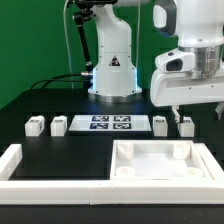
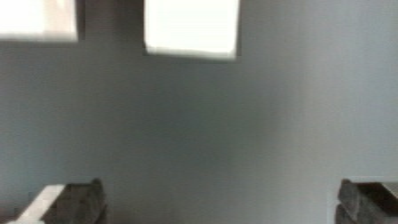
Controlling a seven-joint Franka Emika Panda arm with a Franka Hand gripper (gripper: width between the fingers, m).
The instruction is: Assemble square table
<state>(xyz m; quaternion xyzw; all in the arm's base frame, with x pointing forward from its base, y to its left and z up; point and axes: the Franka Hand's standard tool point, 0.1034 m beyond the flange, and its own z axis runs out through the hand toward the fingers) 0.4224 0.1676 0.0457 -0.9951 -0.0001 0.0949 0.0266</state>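
You'll find the white plastic square tabletop slab (image 1: 150,162) lying flat at the front, toward the exterior view's right, raised ribs facing up. Behind it, four short white tagged legs sit in a row: the far-left leg (image 1: 33,125) and inner-left leg (image 1: 58,125) close together, the inner-right leg (image 1: 160,123) and far-right leg (image 1: 185,125) near the slab's back edge.

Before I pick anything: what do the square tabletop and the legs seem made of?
Square tabletop: probably rigid white plastic, matte, going by its moulded raised ribs and uniform colour. Legs: apparently the same matte white plastic, each carrying a black-white tag, likely printed; too small to be sure.
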